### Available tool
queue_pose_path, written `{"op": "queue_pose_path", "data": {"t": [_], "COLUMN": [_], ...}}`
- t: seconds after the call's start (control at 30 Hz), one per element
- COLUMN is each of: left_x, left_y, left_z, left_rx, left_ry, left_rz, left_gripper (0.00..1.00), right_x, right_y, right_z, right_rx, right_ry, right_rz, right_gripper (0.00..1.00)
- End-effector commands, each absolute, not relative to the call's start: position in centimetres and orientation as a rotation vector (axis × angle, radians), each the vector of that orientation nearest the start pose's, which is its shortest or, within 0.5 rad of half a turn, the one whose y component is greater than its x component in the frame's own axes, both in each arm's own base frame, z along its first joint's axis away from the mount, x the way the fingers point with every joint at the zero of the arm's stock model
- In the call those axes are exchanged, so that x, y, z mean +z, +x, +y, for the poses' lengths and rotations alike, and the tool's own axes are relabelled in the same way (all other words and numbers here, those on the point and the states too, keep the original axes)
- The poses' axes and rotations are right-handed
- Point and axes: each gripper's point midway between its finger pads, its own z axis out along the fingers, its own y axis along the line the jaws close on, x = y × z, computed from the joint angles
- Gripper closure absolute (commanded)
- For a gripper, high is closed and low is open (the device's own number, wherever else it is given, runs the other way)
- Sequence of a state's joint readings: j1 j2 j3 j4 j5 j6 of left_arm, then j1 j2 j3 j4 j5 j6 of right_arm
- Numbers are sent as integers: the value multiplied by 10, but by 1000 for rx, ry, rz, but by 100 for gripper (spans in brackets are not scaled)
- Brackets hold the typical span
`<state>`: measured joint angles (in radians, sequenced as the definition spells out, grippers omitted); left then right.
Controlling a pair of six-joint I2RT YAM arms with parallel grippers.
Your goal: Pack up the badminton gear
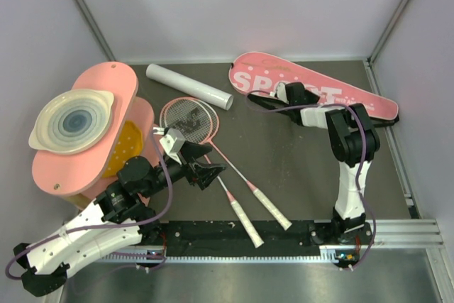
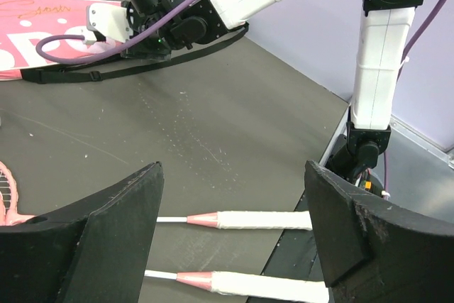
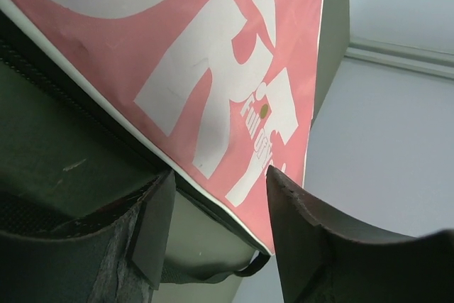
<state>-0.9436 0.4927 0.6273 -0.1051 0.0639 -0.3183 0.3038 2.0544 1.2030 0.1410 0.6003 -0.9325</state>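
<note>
Two pink-framed rackets (image 1: 186,117) lie at the table's middle, their white handles (image 1: 241,219) pointing at the near edge. My left gripper (image 1: 208,172) hovers open over the shafts. In the left wrist view both white handles (image 2: 266,220) lie between its spread jaws (image 2: 234,232), untouched. The pink "SPORT" bag (image 1: 319,94) lies at the back right. My right gripper (image 1: 282,94) is at its near edge. In the right wrist view the open jaws (image 3: 220,211) straddle the bag's edge (image 3: 234,69). A long white tube (image 1: 190,84) lies at the back. No shuttlecocks are in view.
Pink rounded boards (image 1: 106,90) with a white ringed dish (image 1: 72,120) stand at the left, next to my left arm. The bag's black strap (image 2: 106,70) trails onto the table. A black rail (image 1: 284,235) runs along the near edge. Walls close in at the back and sides.
</note>
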Motion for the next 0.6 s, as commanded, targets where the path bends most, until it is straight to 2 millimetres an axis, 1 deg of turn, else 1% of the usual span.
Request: {"op": "queue_pose_path", "data": {"t": [0.0, 0.03, 0.07, 0.17, 0.23, 0.33, 0.37, 0.4, 0.47, 0.5, 0.57], "left_x": [311, 311, 310, 309, 308, 306, 308, 308, 309, 309, 309], "left_y": [138, 138, 139, 141, 141, 141, 140, 140, 140, 140, 142], "left_z": [-234, -234, -233, -234, -237, -239, -239, -239, -237, -236, -232], "left_rx": [-1056, -1057, -1053, -1052, -1055, -1054, -1056, -1054, -1052, -1048, -1034], "left_ry": [545, 541, 536, 530, 537, 558, 559, 560, 553, 550, 533], "left_rz": [1491, 1489, 1492, 1492, 1496, 1501, 1499, 1498, 1495, 1495, 1495], "left_gripper": [15, 15, 15, 14, 14, 14, 14, 14, 15, 15, 15], "right_x": [49, 57, 54, 54, 53, 44, 49, 37, 38, 40, 46], "right_y": [483, 480, 474, 466, 466, 475, 484, 487, 496, 506, 513], "right_z": [21, 22, 23, 24, 25, 20, 14, 11, 7, 6, 0], "right_rx": [-966, -947, -936, -933, -916, -971, -1010, -1020, -1066, -1098, -1182], "right_ry": [-1039, -1023, -1017, -1020, -1021, -1049, -1039, -1059, -1084, -1058, -1077], "right_rz": [2117, 2119, 2127, 2123, 2126, 2122, 2114, 2130, 2104, 2060, 2010], "right_gripper": [44, 44, 44, 44, 44, 43, 44, 44, 45, 45, 46]}}
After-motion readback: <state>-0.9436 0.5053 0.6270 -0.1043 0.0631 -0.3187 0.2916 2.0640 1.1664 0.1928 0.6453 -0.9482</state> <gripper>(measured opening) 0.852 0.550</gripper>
